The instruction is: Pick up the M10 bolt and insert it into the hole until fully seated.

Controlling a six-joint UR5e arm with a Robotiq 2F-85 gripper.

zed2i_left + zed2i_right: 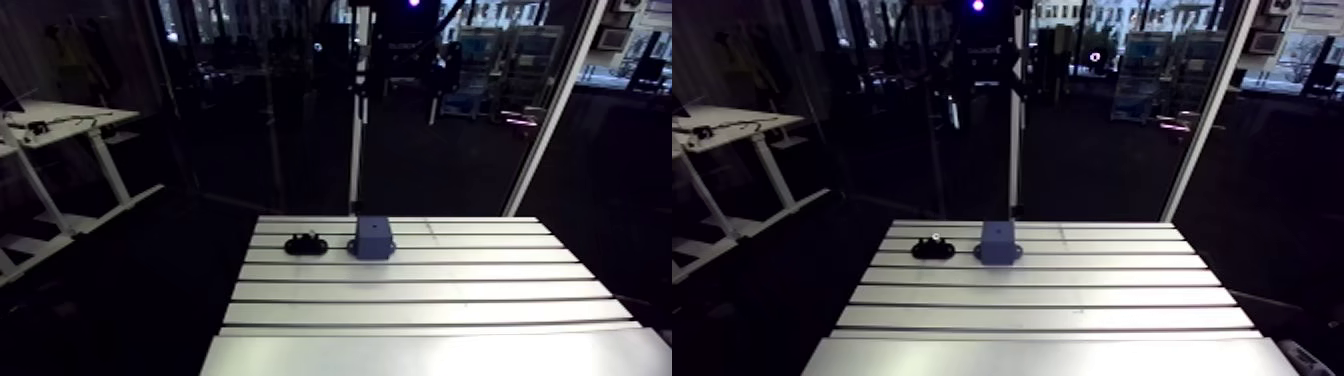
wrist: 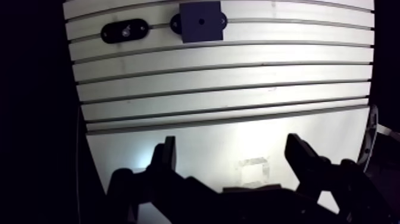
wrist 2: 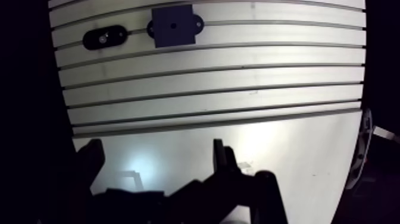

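A small black holder (image 1: 306, 243) lies near the far end of the slotted table, with the shiny head of the bolt (image 2: 125, 31) showing in its middle. Just to its right stands a blue block (image 1: 372, 237) with side tabs. In the wrist view a small dark hole (image 2: 202, 20) shows in the top of the block. My gripper (image 2: 232, 149) hovers over the near end of the table, far from both parts. It is open, its two dark fingers (image 2: 165, 158) wide apart with only bare table between them.
The aluminium table (image 1: 430, 300) has long slots running across it, with a smooth plate at the near end. Its edges drop off into darkness on the left and right.
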